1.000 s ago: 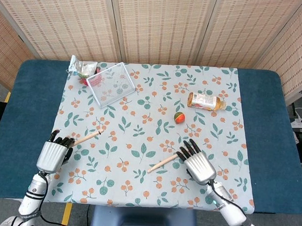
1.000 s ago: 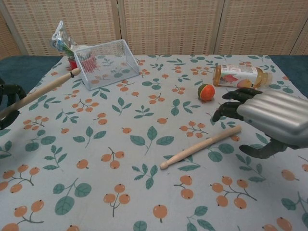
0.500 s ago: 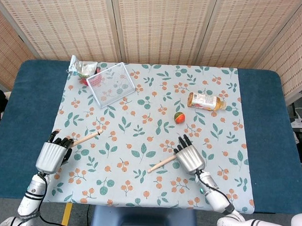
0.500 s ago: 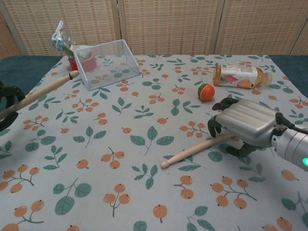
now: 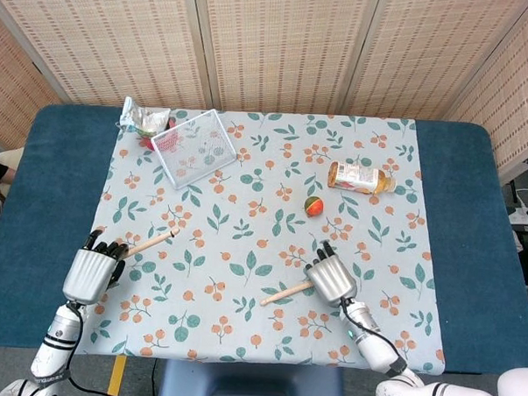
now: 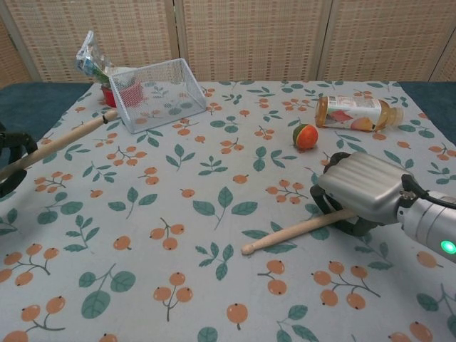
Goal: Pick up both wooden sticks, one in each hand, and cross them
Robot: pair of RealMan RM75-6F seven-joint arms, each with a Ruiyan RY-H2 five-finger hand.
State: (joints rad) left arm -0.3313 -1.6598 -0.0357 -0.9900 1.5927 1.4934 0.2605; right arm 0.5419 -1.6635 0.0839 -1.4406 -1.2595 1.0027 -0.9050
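Note:
One wooden stick (image 5: 150, 240) juts up and to the right from my left hand (image 5: 91, 273), which grips its lower end near the cloth's left edge. In the chest view that stick (image 6: 60, 140) runs from my left hand (image 6: 10, 162), at the frame's left edge, toward the basket. The other wooden stick (image 5: 285, 293) lies low over the cloth, and my right hand (image 5: 332, 278) has its fingers curled around the right end. The chest view shows my right hand (image 6: 362, 191) wrapped over this stick (image 6: 296, 231), whose free tip points to the lower left.
A tipped wire basket (image 5: 194, 147) and a crumpled snack bag (image 5: 143, 118) sit at the back left. A bottle (image 5: 359, 178) lies on its side at the back right, with a small orange-green ball (image 5: 313, 205) in front of it. Floral cloth (image 5: 240, 337) covers the blue table.
My right hand came down left over the second stick's end and curled its fingers around it; the stick shifted slightly. My left hand stayed put, its stick dipping a little.

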